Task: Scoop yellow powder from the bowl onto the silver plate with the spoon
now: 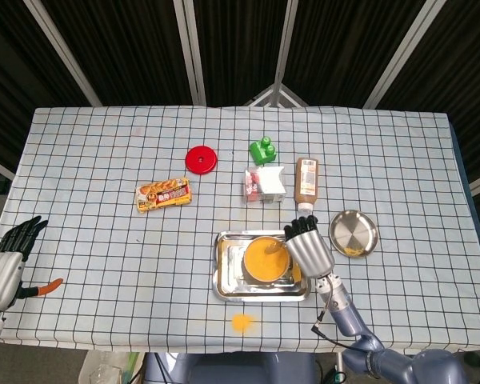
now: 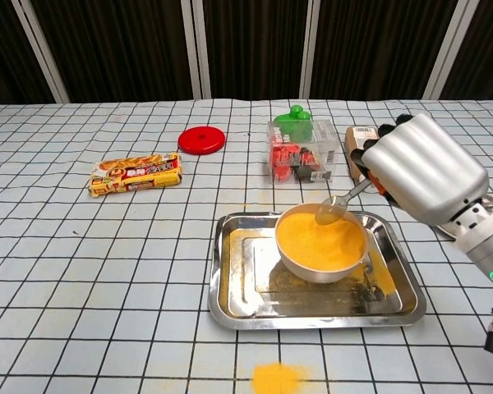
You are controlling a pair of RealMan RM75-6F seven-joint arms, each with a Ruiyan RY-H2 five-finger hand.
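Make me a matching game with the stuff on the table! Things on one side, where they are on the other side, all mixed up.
Things:
1. bowl of yellow powder
2. spoon
3. red lid
4. silver plate

Places:
A. lying flat on the checked cloth, behind the snack packet
B. held by the right hand, its tip over the bowl
C. standing in the metal tray
D. on the cloth beyond the right hand, outside the tray

Pairs: 1-C, 2-B, 3-A, 4-D
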